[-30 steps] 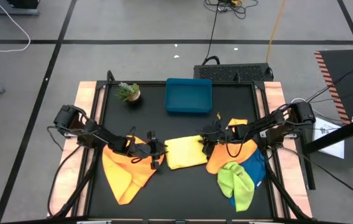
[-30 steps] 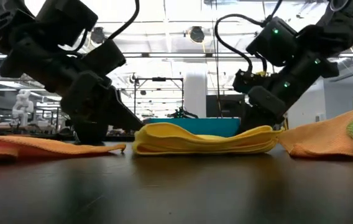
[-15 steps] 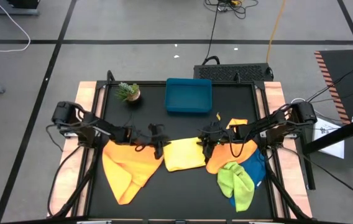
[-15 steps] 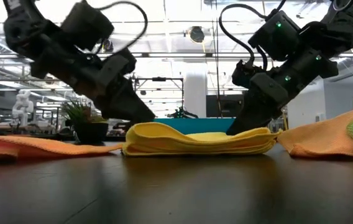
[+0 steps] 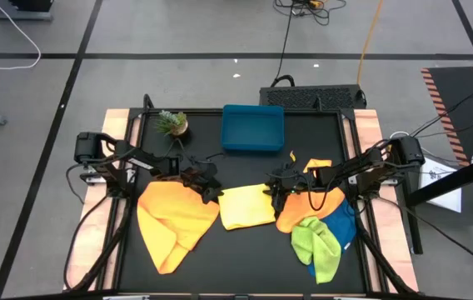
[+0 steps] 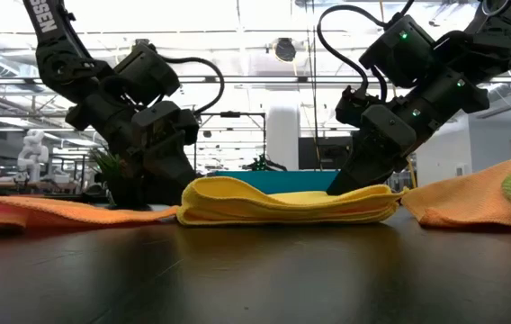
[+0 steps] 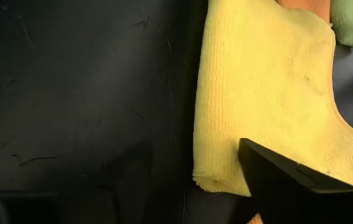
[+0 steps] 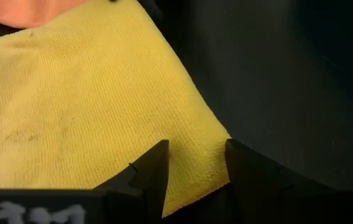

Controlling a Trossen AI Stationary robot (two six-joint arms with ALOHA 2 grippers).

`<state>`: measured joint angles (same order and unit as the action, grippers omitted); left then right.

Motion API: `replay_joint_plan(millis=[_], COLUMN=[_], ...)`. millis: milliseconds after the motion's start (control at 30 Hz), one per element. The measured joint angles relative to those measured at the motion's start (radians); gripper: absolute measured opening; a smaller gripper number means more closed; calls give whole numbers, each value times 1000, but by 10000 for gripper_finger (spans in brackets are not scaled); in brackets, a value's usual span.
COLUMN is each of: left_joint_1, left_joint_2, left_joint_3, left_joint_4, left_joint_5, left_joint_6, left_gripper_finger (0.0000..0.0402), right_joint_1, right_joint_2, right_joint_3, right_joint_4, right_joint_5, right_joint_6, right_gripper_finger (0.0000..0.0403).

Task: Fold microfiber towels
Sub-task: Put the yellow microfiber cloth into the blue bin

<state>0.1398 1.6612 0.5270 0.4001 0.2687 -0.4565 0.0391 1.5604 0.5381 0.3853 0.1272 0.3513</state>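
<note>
- Yellow towel [image 5: 246,206] lies folded on the desk [image 5: 245,250]; my left fingers [image 5: 206,185] are open beside it, my right fingers [image 8: 164,165] are open around its edge.
- Orange towels [image 5: 174,218], lime towel [image 5: 316,242] and blue towel [image 5: 343,227] look unfolded.

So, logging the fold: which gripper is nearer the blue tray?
Left. The left gripper sits left of and below the blue tray; the right gripper sits lower, on the yellow towel.
</note>
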Motion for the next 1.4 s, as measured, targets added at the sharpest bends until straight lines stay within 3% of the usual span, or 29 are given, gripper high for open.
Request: replay_joint_plan(millis=[200, 367, 600, 767, 967, 1133, 1400], left_joint_1=[-47, -96, -130, -129, -129, -132, -164], left_joint_2=[-1, 0, 3, 4, 4, 0, -7], left_joint_3=[-2, -3, -5, -5, -5, -5, 19], left_joint_4=[14, 22, 41, 71, 130, 185, 205], left_joint_5=[-17, -36, -70, -112, -160, -199, -307], left_joint_6=[-11, 15, 42, 94, 184, 275, 445], left_gripper_finger=[289, 279, 222, 141, 16, 11, 5], right_joint_1=[0, 0, 0, -26, -123, -192, -201], right_joint_2=[0, 0, 0, -20, -62, -66, -66], right_joint_3=[0, 0, 0, 0, 2, 1, 1], right_joint_4=[14, 30, 38, 30, 29, 16, -15], right_joint_5=[0, 0, 0, -6, -206, -381, -448], right_joint_6=[-1, -1, -1, 2, 37, 49, 25], right_gripper_finger=[148, 148, 148, 148, 156, 186, 241])
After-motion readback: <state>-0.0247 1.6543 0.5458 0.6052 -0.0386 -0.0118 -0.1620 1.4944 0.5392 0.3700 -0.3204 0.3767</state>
